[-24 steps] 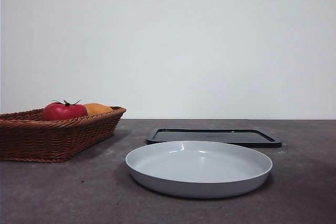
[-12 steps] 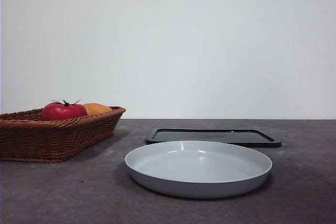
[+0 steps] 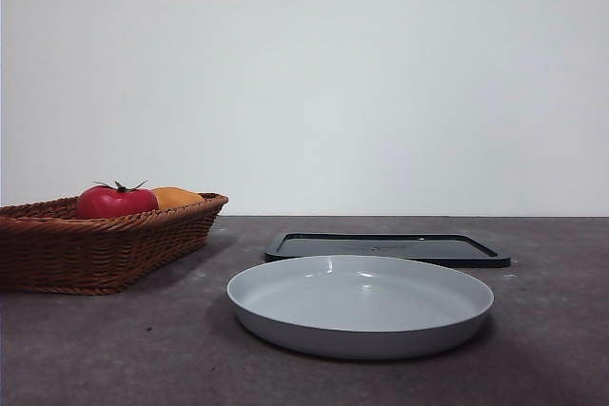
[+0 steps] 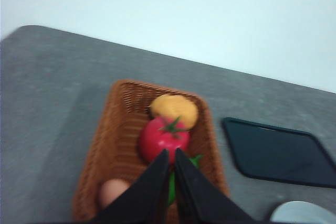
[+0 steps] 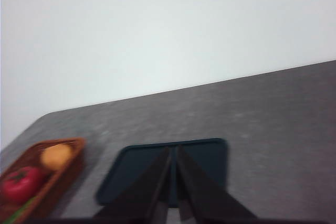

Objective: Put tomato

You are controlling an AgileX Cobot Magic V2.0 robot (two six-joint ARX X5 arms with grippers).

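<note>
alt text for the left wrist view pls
The left gripper, jaws nearly together, is raised short of a red tomato lying in a brown wicker basket beside an orange fruit. A black tray sits apart on the grey table.

Basket: I am seeing it sitting on the table at the left, well apart from the plate.
Tomato: lying in the basket, touching the round fruit just to its right — in the left wrist view another small item is lying at the basket's opposite end.
Plate: resting on the table right of the basket, nearest to me.
Tray: lying flat just behind the plate.
Left gripper: I am holding it raised, short of the basket.
Right gripper: raised, well short of the tray.
</note>
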